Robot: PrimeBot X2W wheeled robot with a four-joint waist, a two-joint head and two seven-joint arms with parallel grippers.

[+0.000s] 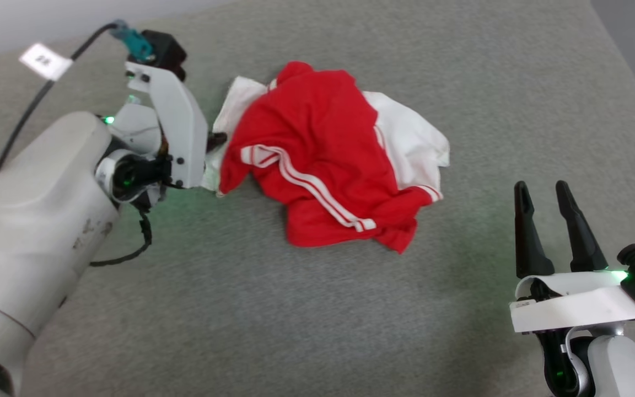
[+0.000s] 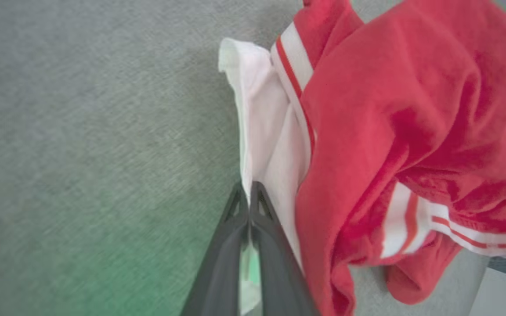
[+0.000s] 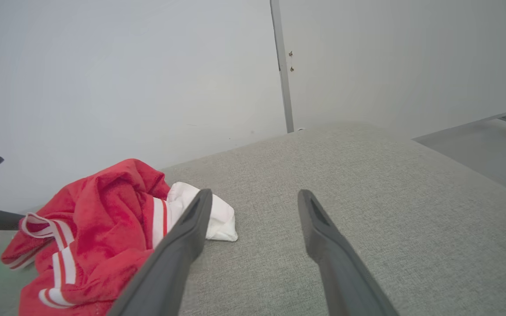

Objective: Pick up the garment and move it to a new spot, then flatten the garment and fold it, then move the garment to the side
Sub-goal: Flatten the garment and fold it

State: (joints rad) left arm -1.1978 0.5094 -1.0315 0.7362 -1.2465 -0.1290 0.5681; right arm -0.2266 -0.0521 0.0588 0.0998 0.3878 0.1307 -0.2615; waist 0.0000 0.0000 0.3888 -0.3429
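On the grey desk, at the crumpled garment's white sleeve, my left gripper pinches the cloth ready for lifting, while my right gripper rests spread and empty, well apart

Bare robot test room, grey fabric surface, plain white wall

I see a grey cloth-covered table, a pale wall behind it, and a thin upright strip on that wall.
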